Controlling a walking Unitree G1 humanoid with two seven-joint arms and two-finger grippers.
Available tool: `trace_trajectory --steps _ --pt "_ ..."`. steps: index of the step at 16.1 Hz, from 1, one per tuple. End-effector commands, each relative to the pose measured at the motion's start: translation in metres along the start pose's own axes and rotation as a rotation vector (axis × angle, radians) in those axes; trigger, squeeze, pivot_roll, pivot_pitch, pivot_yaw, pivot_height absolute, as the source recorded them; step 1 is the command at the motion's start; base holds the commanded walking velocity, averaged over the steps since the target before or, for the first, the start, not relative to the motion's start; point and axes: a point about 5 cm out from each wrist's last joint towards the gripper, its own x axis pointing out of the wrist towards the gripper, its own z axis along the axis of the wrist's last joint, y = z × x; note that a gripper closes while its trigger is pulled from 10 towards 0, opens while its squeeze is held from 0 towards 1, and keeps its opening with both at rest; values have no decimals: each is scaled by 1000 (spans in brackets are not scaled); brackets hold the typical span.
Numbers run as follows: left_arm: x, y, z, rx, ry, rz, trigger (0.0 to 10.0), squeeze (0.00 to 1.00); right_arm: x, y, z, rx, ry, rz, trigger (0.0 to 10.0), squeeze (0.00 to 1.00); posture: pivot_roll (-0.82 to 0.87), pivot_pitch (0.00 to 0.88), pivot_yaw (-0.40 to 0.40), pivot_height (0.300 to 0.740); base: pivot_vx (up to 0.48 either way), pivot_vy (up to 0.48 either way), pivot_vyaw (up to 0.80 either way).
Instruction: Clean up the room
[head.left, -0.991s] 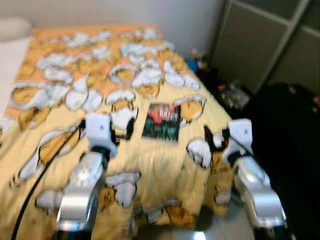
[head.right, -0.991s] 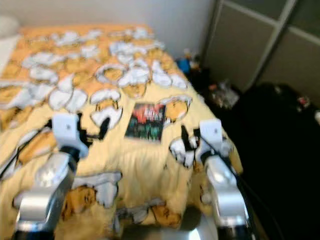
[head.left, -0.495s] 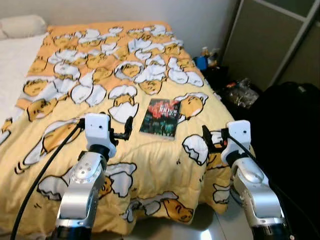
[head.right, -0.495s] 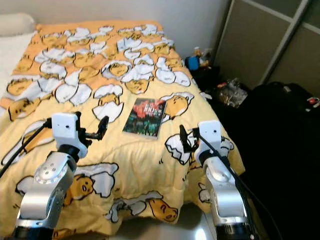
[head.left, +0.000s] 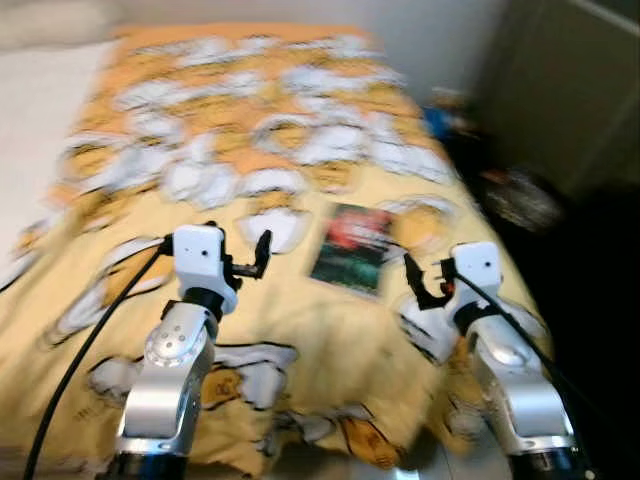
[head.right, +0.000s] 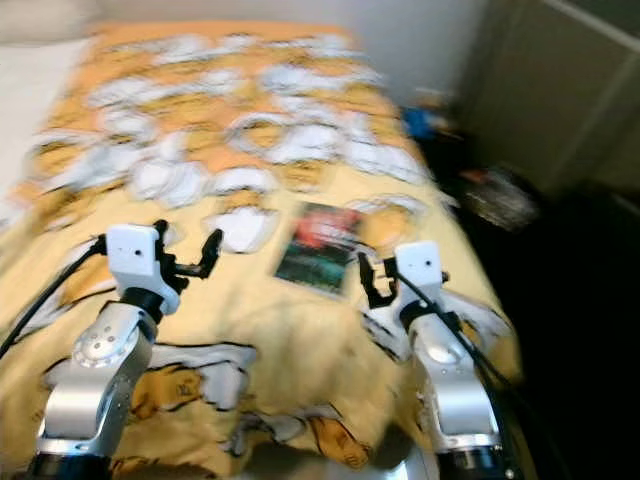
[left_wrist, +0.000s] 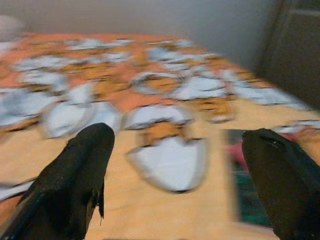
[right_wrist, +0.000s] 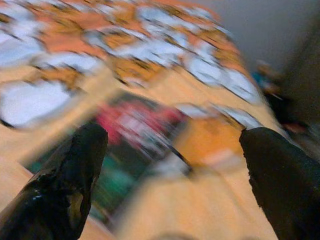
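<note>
One book (head.left: 352, 249) lies flat on the bed (head.left: 120, 200), just right of the middle of the left eye view, on the yellow quilt printed with white and orange cartoon shapes. Its cover is dark with red at the top and green lower down; the blur hides any lettering. Everything here is smeared, so the robot is probably walking or turning.

Both arms are raised over the near end of the bed. The left gripper (head.left: 255, 258) hangs left of the book, near it but not touching, and its jaws stand wide apart in the left wrist view, with the quilt and the book's edge between them. The right gripper (head.left: 420, 288) hangs just below and right of the book; its jaws are also spread wide, and the right wrist view looks straight across the cover, so this arm seems the better lined up.

As a judgement, the book will be light and fairly stiff, a thin slab with a possibly glossy, slippery cover. The quilt is soft and will give under pressure, so a finger could press down beside an edge and slide under. The near short edge or near right corner looks the best place to pinch
</note>
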Motion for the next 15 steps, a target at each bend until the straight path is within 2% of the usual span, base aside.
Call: trace_trajectory --steps 1,3,6,8,10,11,12,13,14,15 --pt "2 -3 0 -3 -2 -19 10000 639 -2 1 -4 -4 20 15 10000 0 17 0 -27 740 330 0 800" --pt "4 -8 0 -2 5 -69 10000 631 1 1 -5 22 43 30 10000 0 16 0 -33 740 292 0 0" --pt "6 -14 0 23 13 -165 10000 620 6 -4 -4 -2 72 37 10000 0 7 0 -41 740 0 0 0" --pt "9 -15 2 40 14 -211 10000 620 11 -14 -6 12 145 -4 10000 0 -4 0 -47 740 0 0 0" --pt "8 -18 2 81 28 -285 10000 624 13 -20 -13 88 238 -34 10000 0 -7 0 -44 740 0 0 0" --pt "7 -21 1 132 48 -369 10000 620 17 -26 -20 191 341 -40 10000 0 -10 0 -39 740 0 0 0" --pt "8 -22 -1 151 73 -400 10000 616 19 -27 -22 259 370 -27 10000 0 -7 0 -35 740 0 0 0" --pt "9 -24 -2 179 105 -460 10000 525 23 -35 -26 347 401 -31 10000 1000 6 0 -32 740 0 0 0" --pt "10 -26 1 182 113 -516 10000 427 28 -45 -29 423 420 -53 10000 1000 11 0 -28 740 0 0 0" --pt "10 -27 2 180 116 -537 10000 161 30 -50 -30 449 426 -64 10000 1000 9 0 -20 740 0 0 0"
